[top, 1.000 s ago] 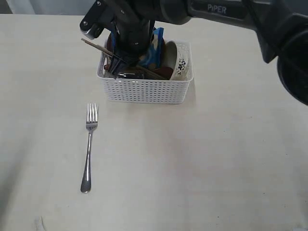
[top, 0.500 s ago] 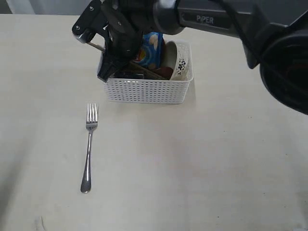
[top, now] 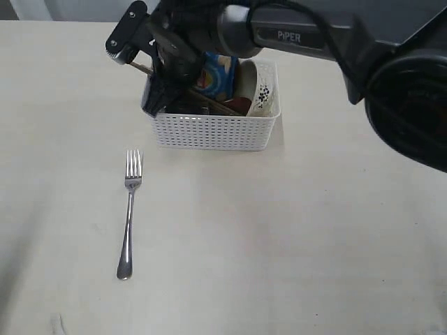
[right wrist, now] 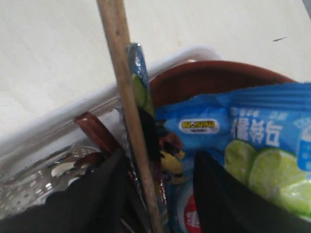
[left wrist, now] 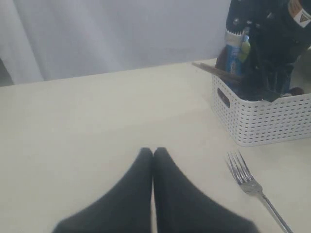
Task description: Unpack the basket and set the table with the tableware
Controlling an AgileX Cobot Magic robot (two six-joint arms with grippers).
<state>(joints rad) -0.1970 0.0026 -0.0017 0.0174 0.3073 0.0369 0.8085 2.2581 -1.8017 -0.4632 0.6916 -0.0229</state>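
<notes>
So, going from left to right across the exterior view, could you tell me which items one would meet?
Fork → blue chips bag → off-white bowl; the bag and bowl both stand in the white basket.

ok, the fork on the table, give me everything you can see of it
The fork looks like polished steel: four tines, narrow neck, slim handle widening to a rounded end. It lies flat on the pale table, tines pointing toward the white basket, handle away, with bare tabletop between. Only the table touches it. The left wrist view cuts off its handle.
</notes>
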